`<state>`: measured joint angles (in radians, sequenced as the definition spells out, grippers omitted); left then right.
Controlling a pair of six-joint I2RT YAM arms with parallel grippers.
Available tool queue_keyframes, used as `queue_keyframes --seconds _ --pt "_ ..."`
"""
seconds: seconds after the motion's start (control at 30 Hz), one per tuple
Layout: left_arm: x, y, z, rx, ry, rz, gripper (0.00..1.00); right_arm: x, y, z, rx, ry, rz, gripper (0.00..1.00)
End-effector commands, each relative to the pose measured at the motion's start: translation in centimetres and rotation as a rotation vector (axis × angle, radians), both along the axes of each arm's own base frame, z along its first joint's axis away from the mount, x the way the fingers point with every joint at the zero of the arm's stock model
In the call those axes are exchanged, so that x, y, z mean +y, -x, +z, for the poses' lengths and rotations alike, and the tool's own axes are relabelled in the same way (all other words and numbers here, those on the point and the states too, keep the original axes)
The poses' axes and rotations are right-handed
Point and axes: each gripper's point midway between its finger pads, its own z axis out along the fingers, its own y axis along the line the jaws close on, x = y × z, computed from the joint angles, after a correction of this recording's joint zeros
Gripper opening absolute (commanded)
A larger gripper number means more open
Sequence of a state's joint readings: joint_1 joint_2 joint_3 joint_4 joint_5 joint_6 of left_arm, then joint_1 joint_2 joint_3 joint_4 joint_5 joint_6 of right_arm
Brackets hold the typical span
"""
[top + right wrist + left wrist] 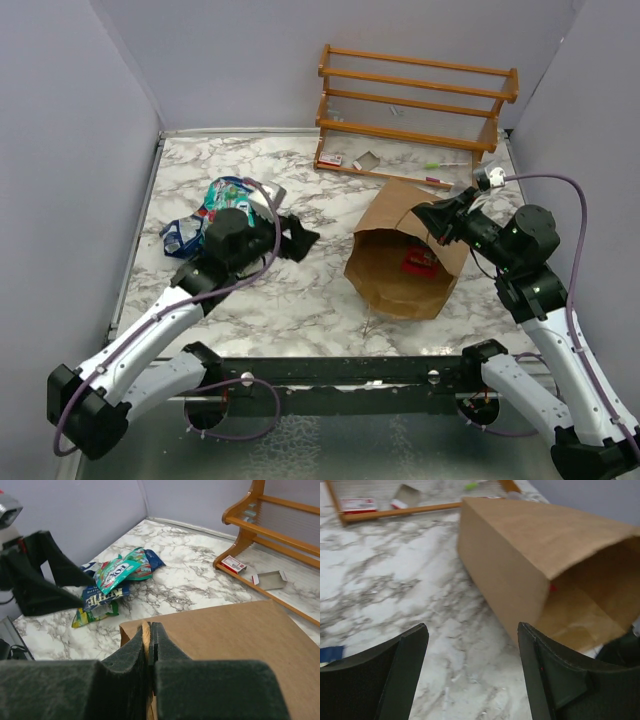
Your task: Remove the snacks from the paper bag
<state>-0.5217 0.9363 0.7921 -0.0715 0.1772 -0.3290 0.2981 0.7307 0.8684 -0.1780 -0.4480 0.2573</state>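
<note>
**Bag mouth could collapse**

The paper bag (390, 270) lies sideways on the surface (300, 300), its top rim pinched by the right hand (150, 645). The left hand (471, 630) is spread and empty. Should the thin rim slip free, the red packet (420, 262) inside would be covered.

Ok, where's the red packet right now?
Top view: the red packet lies inside the open paper bag, right of centre, close to the right gripper pinching the bag's upper wall.
</note>
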Motion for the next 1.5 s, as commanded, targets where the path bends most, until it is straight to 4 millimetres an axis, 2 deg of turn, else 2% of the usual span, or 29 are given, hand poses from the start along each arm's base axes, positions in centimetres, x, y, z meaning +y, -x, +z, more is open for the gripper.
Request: queue_keyframes --seconds 0.0,0.17,0.33,0.47,0.67,0.83,0.97,1.23,1.37,1.47 --pt "-5.5 5.0 2.6 -0.162 0.131 -0.181 0.73 0.3 0.5 1.3 -0.037 -0.015 0.026 0.02" --pt "-8.8 8.3 0.9 -0.213 0.137 -0.19 0.65 0.3 0.6 1.1 -0.03 -0.017 0.027 0.02" --pt "-13.6 10.8 -1.9 -0.286 -0.042 -0.186 0.58 0.3 0.7 1.5 -0.035 -0.022 0.028 0.02" --pt "-17.7 11.2 -4.4 -0.303 -0.119 -0.239 0.55 0.4 1.0 1.9 -0.038 -0.026 0.038 0.02" --pt "-22.4 10.1 -6.6 -0.328 -0.119 -0.245 0.4 0.4 1.2 1.9 -0.039 -0.028 0.042 0.02" --pt "-26.7 9.2 -10.0 -0.293 -0.165 -0.278 0.33 0.5 1.6 2.3 -0.044 -0.041 0.058 0.02" --pt "-27.8 7.7 -11.4 -0.265 -0.165 -0.262 0.33 0.6 1.8 2.8 -0.049 -0.048 0.066 0.02" --pt "-28.3 4.5 -14.9 -0.18 -0.173 -0.216 0.3 0.6 1.9 2.9 -0.054 -0.052 0.068 0.02" --pt "-29.1 3.9 -15.7 -0.164 -0.165 -0.227 0.4 0.6 1.8 2.8 -0.053 -0.051 0.067 0.02" --pt "-29.8 3.4 -16.2 -0.15 -0.154 -0.238 0.56 0.7 1.8 2.8 -0.051 -0.051 0.068 0.02"
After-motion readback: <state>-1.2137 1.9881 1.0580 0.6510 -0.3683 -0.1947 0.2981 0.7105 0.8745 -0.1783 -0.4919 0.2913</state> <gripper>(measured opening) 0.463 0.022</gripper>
